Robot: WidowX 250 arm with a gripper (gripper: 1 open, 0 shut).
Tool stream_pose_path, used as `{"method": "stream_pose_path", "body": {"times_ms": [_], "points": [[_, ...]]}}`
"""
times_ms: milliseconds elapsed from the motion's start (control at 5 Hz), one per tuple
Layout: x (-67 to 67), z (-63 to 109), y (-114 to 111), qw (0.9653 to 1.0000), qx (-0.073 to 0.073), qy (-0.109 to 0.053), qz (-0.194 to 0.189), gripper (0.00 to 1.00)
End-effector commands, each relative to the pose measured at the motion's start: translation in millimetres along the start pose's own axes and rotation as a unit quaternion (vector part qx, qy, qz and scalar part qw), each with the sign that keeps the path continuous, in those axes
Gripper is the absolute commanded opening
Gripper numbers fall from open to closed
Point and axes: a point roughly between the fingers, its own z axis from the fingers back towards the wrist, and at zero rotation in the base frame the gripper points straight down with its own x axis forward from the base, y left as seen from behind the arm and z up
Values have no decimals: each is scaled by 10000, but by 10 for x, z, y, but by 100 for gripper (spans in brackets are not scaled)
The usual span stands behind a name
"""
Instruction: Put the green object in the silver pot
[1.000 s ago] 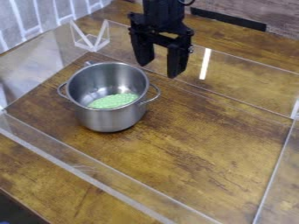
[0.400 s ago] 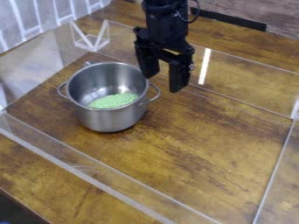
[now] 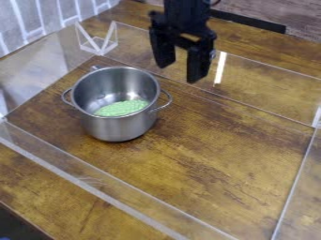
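Note:
The silver pot (image 3: 116, 101) stands on the wooden table, left of centre, with a loop handle on each side. Inside it, flat on the bottom, lies the green object (image 3: 122, 109), light green and roundish. My gripper (image 3: 182, 68) hangs in the air above and to the right of the pot, behind its far rim, pointing straight down. Its two black fingers (image 3: 198, 66) stand apart with nothing between them. It touches neither the pot nor the green object.
Clear acrylic walls (image 3: 150, 208) fence the wooden table (image 3: 213, 150) at the front, left and right. A clear triangular stand (image 3: 96, 37) sits at the back left. Bare wood lies right of and in front of the pot.
The gripper dipped toward the pot's right rim, then rose and shifted slightly right to its present height. It stayed open throughout. The pot and green object did not move.

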Motion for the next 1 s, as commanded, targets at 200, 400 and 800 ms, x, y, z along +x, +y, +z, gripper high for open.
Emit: {"method": "stream_pose_path", "body": {"times_ms": [200, 400, 800], "points": [[96, 94, 69, 9992, -107, -363, -141, 100], [144, 14, 123, 9984, -187, -334, -409, 100], [153, 0, 96, 9991, -30, -411, -69, 100]]}}
